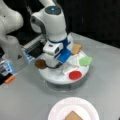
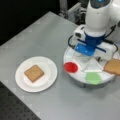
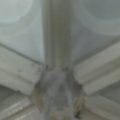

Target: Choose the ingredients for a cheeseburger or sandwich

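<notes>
In both front views the gripper (image 1: 54,64) hangs low over the white round divided tray (image 1: 58,78), near its centre. A dark brown round patty (image 1: 40,63), one ingredient, lies at the tray's left rim, close beside the gripper. A tan toast square (image 1: 77,48) rests on the tray's far side, also seen as the toast square (image 2: 113,67). The sandwich is a single toast square (image 2: 34,73) on the white plate (image 2: 48,65). The wrist view shows only the tray's white dividers (image 3: 57,75) meeting at the hub, very close below.
A green lettuce piece (image 2: 93,77) and a red round disc (image 2: 70,67) sit in tray sections facing the plate. The arm's grey base (image 1: 13,53) stands at a front view's left. An orange object (image 1: 10,79) lies by the table's left edge.
</notes>
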Robot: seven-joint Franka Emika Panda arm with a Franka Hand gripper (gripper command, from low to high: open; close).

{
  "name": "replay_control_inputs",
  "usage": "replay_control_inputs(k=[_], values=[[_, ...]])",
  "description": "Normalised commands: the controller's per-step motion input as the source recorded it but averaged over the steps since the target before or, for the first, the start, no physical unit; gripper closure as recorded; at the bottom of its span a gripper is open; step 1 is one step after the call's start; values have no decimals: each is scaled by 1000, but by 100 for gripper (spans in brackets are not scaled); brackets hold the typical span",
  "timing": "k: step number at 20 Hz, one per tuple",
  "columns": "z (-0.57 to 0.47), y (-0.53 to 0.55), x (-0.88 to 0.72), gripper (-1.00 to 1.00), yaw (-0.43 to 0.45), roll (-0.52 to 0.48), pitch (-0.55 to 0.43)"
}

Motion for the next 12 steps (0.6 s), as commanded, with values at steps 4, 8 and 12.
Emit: replay_control_inputs(k=[4, 8, 12], values=[[-130, -5, -90, -100, 289, -24, -67], [-119, -11, -74, -100, 235, -49, -103], [-103, -32, -87, -100, 228, -47, -102]])
